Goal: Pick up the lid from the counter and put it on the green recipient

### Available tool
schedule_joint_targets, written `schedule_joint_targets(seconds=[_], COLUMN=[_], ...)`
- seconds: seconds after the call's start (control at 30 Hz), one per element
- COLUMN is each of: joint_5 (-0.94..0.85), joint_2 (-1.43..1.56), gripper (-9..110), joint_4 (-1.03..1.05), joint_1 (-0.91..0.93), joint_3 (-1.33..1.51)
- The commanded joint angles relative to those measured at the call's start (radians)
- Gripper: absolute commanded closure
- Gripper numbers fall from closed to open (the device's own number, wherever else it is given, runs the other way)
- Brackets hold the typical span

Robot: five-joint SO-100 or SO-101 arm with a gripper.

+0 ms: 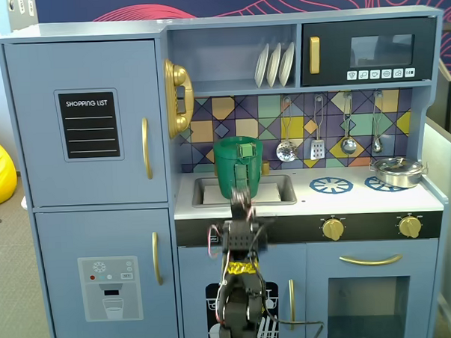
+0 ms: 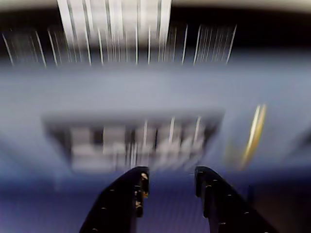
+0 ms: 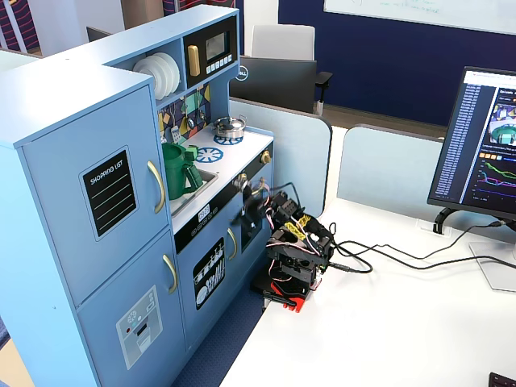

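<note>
Toy-kitchen counter (image 1: 429,197) ahead of me: my gripper (image 2: 170,177), jaws spread and empty, sits at the counter's front edge with the green recipient (image 1: 239,167) just behind it in the sink, while the lid escapes me in every view

One fixed view gives me the toy kitchen (image 1: 234,183) head-on from behind the arm. Another looks down from its left, farther back, sharing the kitchen (image 3: 121,201) and adding the desk (image 3: 419,314). My wrist view is blurred, close, facing forward.
</note>
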Motion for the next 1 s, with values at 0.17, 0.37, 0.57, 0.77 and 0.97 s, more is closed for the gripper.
schedule_joint_targets(seconds=[0.17, 0.37, 0.57, 0.77, 0.97], joint_5=[0.173, 0.284, 0.328, 0.330, 0.256], joint_2=[0.080, 0.081, 0.081, 0.081, 0.081], gripper=[100, 100, 100, 100, 100], joint_4=[0.164, 0.262, 0.356, 0.379, 0.391], joint_1=[-0.018, -0.048, -0.084, -0.107, -0.095], joint_3=[0.270, 0.368, 0.368, 0.368, 0.368])
